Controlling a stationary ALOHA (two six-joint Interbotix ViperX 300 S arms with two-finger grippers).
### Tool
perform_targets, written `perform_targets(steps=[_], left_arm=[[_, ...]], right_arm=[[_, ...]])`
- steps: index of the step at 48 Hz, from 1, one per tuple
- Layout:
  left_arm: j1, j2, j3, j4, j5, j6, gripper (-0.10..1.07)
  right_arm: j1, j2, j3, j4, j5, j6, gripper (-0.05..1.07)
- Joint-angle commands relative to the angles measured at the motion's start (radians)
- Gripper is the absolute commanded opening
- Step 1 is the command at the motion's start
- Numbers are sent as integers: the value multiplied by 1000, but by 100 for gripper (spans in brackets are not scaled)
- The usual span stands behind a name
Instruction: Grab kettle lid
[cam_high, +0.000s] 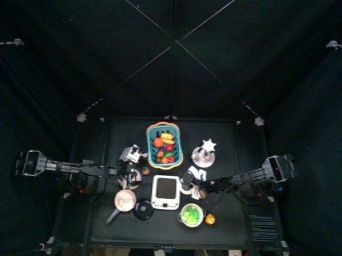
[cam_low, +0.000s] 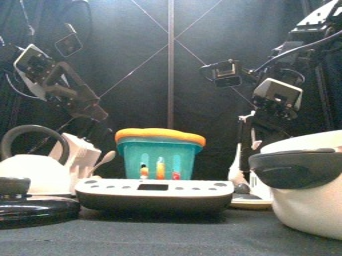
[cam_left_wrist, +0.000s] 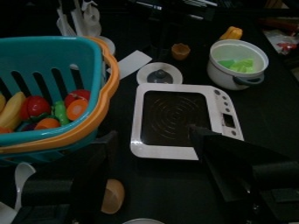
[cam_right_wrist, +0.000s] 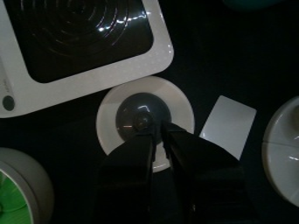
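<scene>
Right wrist view: the kettle lid (cam_right_wrist: 145, 120) is seen flat on the black table (cam_right_wrist: 70, 122), just beside a corner of the white toy stove and near a white card (cam_right_wrist: 229, 128). The right gripper (cam_right_wrist: 160, 131) is positioned directly above the lid, its jaws converging on the central knob (cam_right_wrist: 142, 112); whether the knob is clamped cannot be told. The lid is round, so no long axis is presented. The left gripper (cam_left_wrist: 152, 162), jaws spread and empty, is held farther off, beside the teal basket (cam_left_wrist: 52, 83). The right arm is judged the nearer.
</scene>
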Motion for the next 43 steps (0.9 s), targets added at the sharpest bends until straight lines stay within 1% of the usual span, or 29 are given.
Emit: perform_targets(steps=[1,6,11,18,26,43], left_arm=[[2,-2,-11,-3,-5,0,98],[2,-2,-11,-3,-5,2,98],[2,-2,-11,-3,-5,2,98],[2,-2,-9,-3,-5,0,98],[2,-2,-6,-3,-5,0,98],[2,-2,-5,-3,-5,0,98]], right_arm=[[-3,-18,-8,14,-41,2,61],[-8,-17,-2,15,-64,-3,67],[-12,-3,0,12,-66,-6,70],[-28,41,-8,9,-69,-9,70],[-41,72,-18,6,-86,-11,70],[-44,87,-21,5,-91,-11,70]])
